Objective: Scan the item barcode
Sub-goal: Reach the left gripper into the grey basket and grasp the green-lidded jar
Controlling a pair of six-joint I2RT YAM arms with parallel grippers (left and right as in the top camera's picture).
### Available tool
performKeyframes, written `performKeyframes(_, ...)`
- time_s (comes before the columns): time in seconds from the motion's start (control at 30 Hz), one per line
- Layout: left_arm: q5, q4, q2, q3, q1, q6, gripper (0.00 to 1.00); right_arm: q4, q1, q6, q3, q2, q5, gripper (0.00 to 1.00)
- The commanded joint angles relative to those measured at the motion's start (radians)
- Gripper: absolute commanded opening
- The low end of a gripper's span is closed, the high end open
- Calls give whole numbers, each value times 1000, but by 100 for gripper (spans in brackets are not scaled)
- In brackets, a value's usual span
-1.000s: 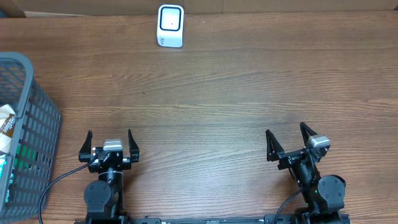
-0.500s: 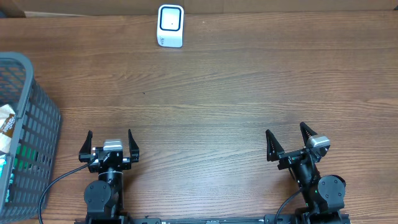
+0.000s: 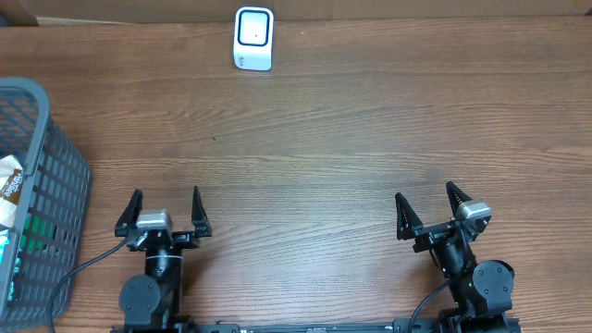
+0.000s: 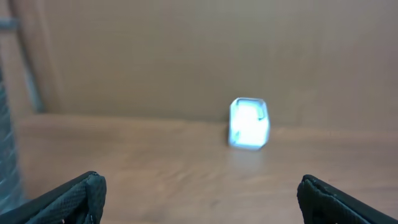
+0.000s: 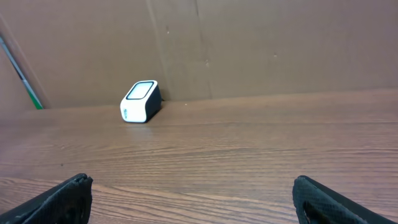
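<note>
Item (image 3: 9,185): a brown-and-white packet, only partly in view, lying inside the grey basket (image 3: 55,157), well to the left of the scanner (image 3: 253,38) and nearer the robot. Judged light, soft and crinkly, probably slick film. It is best pinched at an edge or seam, leaving the printed face uncovered. Barcode not visible.

Table (image 3: 324,139): flat wood grain before the scanner, with a cardboard wall (image 5: 249,43) just behind it.

Left gripper (image 3: 166,192) and right gripper (image 3: 425,191): both spread wide and holding nothing, well short of the scanner.
</note>
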Motion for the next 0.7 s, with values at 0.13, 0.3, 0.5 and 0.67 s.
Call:
performKeyframes(0.13,125,-50,206,355,6,-55,100,5,-3,-2,-4,-8,10,100)
performKeyframes(0.3,183,-283,533,777,6,-18,100,5,-3,-2,-4,-8,10,100)
performKeyframes(0.5,268,-876,934,1389,6,-19,100,5,-3,-2,-4,-8,10,100)
performKeyframes(0.67,417,-1157,1075,1608,6,-19,100,5,-3,-2,-4,-8,10,100)
